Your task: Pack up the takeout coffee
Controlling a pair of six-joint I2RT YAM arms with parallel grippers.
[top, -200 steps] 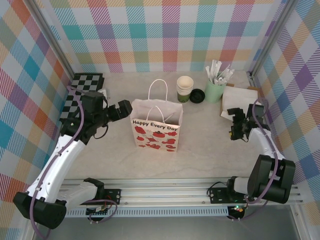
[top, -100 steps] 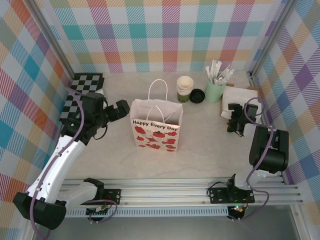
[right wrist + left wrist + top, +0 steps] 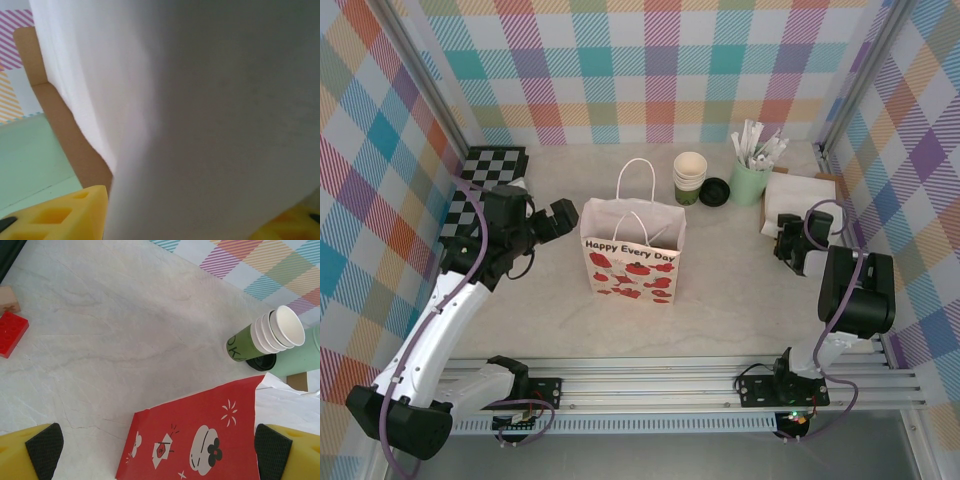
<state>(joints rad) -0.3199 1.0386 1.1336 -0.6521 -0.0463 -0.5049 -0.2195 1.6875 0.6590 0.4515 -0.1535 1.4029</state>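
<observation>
Cup left of right end effector

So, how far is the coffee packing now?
Done: nothing visible; the green cups and black lid sit behind the paper bag. In hand: the right gripper is at the white napkins; the left gripper hangs open beside the bag. Left: lidding a cup, bagging it.

Right up against the right wrist camera, a white napkin is all blurry. It covers the gap between the yellow fingers, so I cannot tell if they pinch it. From the left wrist, the black lid is mostly hidden behind the green cups, and the red paper bag runs off the bottom edge.
</observation>
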